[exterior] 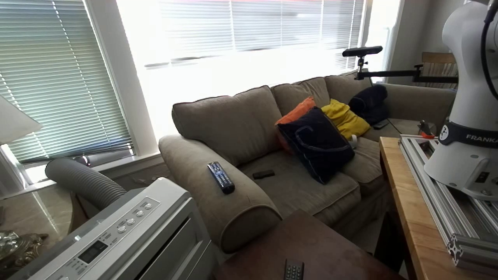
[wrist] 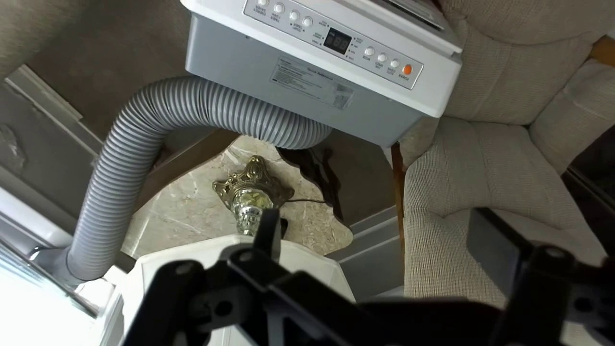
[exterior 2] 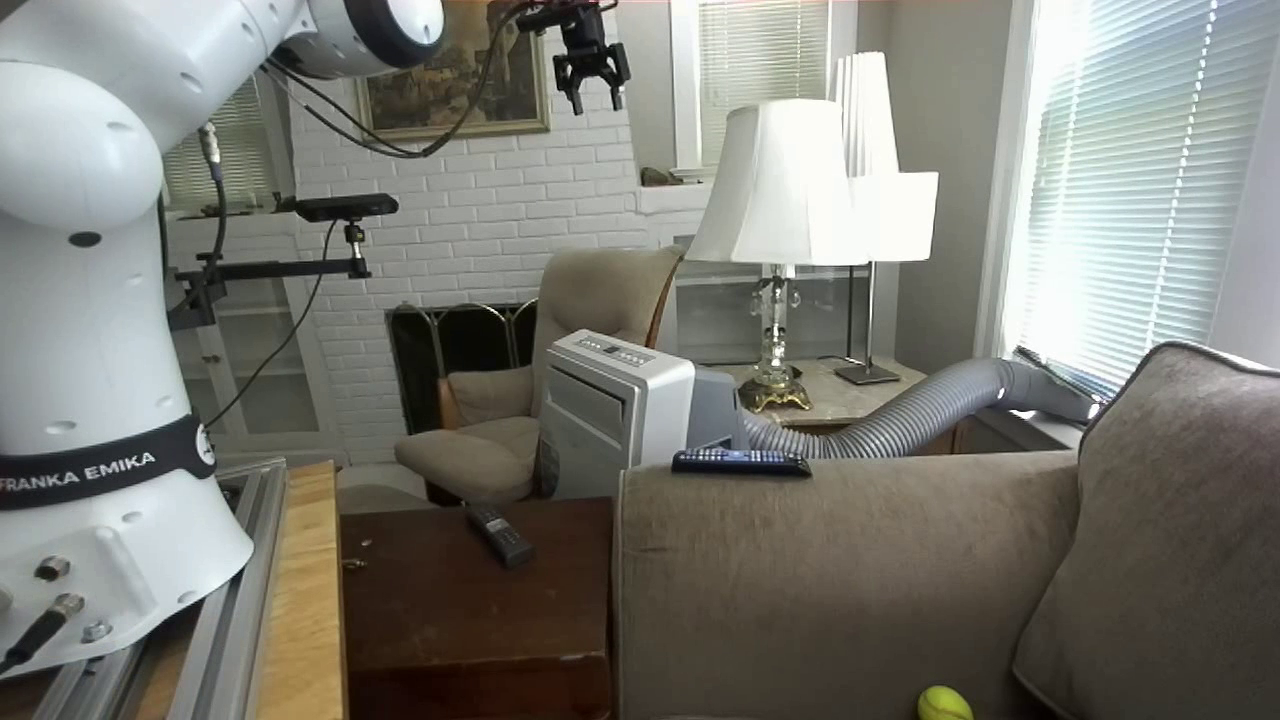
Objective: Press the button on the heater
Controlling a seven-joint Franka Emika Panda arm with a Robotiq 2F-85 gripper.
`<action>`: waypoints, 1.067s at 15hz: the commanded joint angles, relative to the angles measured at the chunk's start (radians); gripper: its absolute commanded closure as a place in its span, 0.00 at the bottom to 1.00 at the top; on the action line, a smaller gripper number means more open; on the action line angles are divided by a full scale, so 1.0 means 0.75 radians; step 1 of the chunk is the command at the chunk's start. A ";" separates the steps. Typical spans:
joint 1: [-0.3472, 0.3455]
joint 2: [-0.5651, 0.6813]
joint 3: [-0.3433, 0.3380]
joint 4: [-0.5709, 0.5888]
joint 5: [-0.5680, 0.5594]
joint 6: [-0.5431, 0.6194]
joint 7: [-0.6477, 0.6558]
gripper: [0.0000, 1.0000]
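The heater is a large white boxy appliance. It stands beside the sofa arm in both exterior views and fills the top of the wrist view. Its top strip carries small white buttons and a dark display, which also shows in the wrist view. An orange power button sits at the strip's right end there. My gripper is high above and apart from the heater in an exterior view. In the wrist view its fingers are wide apart with nothing between them.
A grey hose runs from the heater's back to the window. A white-shaded lamp stands on a marble-topped table. A beige armchair, the sofa with a remote, and a dark wooden chest are nearby.
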 commanded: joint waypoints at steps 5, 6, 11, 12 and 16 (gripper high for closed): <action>-0.079 -0.077 0.024 -0.007 0.043 -0.030 -0.096 0.00; -0.104 -0.095 0.026 -0.004 0.051 -0.042 -0.105 0.00; -0.231 -0.242 0.017 -0.032 0.069 -0.247 -0.160 0.00; -0.251 -0.264 0.010 -0.033 0.059 -0.297 -0.177 0.00; -0.334 -0.308 0.006 -0.018 0.054 -0.366 -0.290 0.00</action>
